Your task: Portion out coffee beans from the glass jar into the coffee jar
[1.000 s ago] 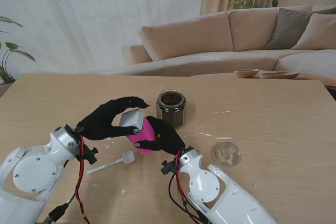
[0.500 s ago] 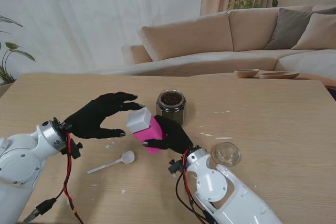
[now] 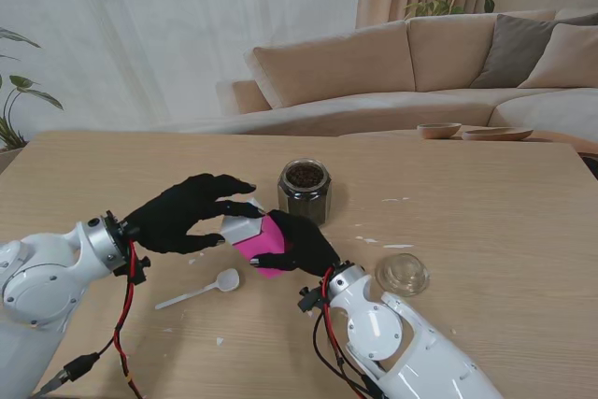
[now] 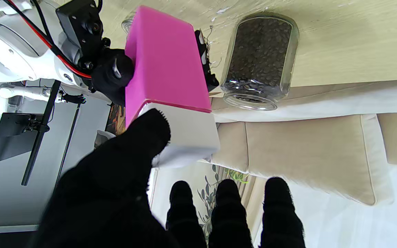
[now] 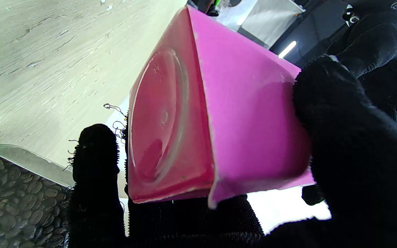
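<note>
Right robot hand [image 3: 297, 242] gripping pink coffee jar [image 3: 254, 242], left robot hand [image 3: 187, 212] fingers open around its white lid [image 3: 239, 228]

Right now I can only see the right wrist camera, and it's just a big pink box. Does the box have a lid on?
Observer: Yes. The stand camera shows a white lid on the pink box, which the right hand holds tilted.
Kid: Is the other hand near it?
Observer: The left hand reaches over the lid. The left wrist camera shows one finger on it.
Kid: Is there a spoon?
Observer: Yes, a white spoon lies on the table, nearer to me than the box, on the left.
</note>
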Motion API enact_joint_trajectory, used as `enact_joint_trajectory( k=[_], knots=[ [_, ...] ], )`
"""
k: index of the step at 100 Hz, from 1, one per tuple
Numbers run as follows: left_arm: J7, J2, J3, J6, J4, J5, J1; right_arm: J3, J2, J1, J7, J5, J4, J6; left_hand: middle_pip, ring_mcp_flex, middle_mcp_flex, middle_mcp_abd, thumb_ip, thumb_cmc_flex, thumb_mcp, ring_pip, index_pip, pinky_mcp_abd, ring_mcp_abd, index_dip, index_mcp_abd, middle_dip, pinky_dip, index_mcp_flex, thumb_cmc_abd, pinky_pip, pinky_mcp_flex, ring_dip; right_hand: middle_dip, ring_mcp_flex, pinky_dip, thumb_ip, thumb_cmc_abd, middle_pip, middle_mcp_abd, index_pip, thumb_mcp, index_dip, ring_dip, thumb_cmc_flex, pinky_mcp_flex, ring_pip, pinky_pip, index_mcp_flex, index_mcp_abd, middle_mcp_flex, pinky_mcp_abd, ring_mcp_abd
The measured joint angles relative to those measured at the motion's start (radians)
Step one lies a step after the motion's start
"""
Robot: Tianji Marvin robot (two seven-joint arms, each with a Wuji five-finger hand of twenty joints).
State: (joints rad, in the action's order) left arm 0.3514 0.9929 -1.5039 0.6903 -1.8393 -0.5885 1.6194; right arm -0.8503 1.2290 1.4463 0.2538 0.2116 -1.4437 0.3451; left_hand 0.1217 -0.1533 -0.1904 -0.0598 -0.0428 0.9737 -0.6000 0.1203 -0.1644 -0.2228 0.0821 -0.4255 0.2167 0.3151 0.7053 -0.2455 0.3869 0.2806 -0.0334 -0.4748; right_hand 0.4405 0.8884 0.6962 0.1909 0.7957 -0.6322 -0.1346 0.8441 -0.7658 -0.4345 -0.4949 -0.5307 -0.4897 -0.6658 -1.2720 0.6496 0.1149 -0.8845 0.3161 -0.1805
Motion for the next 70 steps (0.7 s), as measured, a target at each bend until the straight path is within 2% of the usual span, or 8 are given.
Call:
enact_joint_trajectory(
  k=[6,19,27,39,54,70],
  knots=[
    [0.006,0.0,0.004,0.0,0.0,-0.001,-0.001,0.001,0.0,-0.002,0.0,0.001,0.001,0.001,0.0,0.0,0.0,0.0,0.0,0.0,0.0,0.0,-0.033,0.0,0.0,-0.012,0.002,0.0,0.0,-0.037,0.0,0.0,-0.001,0.0,0.001,0.0,0.0,0.0,0.0,0.0,0.0,0.0,0.0,-0.001,0.0,0.0,-0.001,0.0,0.0,0.0,0.0,0.0,0.0,0.0],
    [0.007,-0.001,0.01,-0.005,-0.002,-0.016,-0.002,0.004,-0.001,-0.004,-0.001,0.002,0.003,0.001,0.0,0.0,0.0,0.0,0.0,0.0,-0.001,0.001,-0.061,0.0,-0.001,-0.028,-0.001,0.0,0.0,-0.032,0.001,0.0,-0.006,0.0,0.004,0.0,0.0,0.0,0.0,-0.003,-0.006,0.0,0.0,-0.003,0.0,0.0,-0.002,-0.004,0.0,0.004,0.011,-0.001,0.0,0.0],
    [0.003,0.0,0.013,-0.013,-0.005,-0.021,-0.001,0.006,-0.001,-0.005,0.0,0.002,0.006,0.002,0.026,-0.004,-0.003,-0.004,0.0,0.0,0.02,0.006,-0.069,0.0,-0.001,-0.036,-0.02,0.0,0.0,-0.069,0.009,0.001,-0.015,0.0,0.006,0.006,0.0,0.0,0.0,-0.013,-0.01,0.0,0.0,-0.004,0.0,0.0,-0.002,-0.011,0.0,0.01,0.019,-0.001,0.0,0.0],
    [0.005,0.001,0.017,-0.027,-0.008,-0.005,0.0,0.008,-0.001,-0.006,0.0,0.002,0.008,0.003,0.077,-0.032,-0.125,-0.038,0.0,0.0,0.083,0.013,-0.116,0.0,-0.01,-0.043,-0.054,0.002,0.0,-0.113,-0.003,0.006,-0.026,0.0,0.008,0.009,0.0,0.0,0.0,-0.014,-0.018,0.001,0.0,-0.007,-0.003,0.0,-0.004,-0.013,0.0,0.015,0.025,-0.01,0.0,0.0],
    [0.017,0.001,0.018,-0.032,-0.013,0.013,0.0,0.011,-0.001,-0.006,-0.002,0.002,0.009,0.003,0.059,-0.096,-0.223,-0.053,0.0,0.0,0.114,0.027,-0.154,0.0,-0.015,-0.049,-0.094,-0.013,0.001,-0.151,-0.028,0.024,-0.04,0.0,0.009,0.009,0.0,0.0,0.0,-0.015,-0.018,0.001,0.0,-0.015,-0.003,0.0,-0.004,-0.013,0.0,0.015,0.026,-0.01,0.0,0.0],
    [0.041,-0.001,0.021,-0.039,-0.018,0.027,-0.003,0.012,0.0,-0.006,-0.005,-0.002,0.011,0.004,0.048,-0.096,-0.243,-0.053,0.0,0.0,0.144,0.027,-0.145,0.0,-0.011,-0.028,-0.109,-0.014,0.001,-0.146,-0.042,0.027,-0.041,0.0,0.011,0.009,0.0,0.0,0.0,-0.016,-0.019,0.001,0.0,-0.016,-0.01,-0.001,-0.004,-0.013,0.0,0.015,0.026,-0.01,0.0,0.0]
  ],
)
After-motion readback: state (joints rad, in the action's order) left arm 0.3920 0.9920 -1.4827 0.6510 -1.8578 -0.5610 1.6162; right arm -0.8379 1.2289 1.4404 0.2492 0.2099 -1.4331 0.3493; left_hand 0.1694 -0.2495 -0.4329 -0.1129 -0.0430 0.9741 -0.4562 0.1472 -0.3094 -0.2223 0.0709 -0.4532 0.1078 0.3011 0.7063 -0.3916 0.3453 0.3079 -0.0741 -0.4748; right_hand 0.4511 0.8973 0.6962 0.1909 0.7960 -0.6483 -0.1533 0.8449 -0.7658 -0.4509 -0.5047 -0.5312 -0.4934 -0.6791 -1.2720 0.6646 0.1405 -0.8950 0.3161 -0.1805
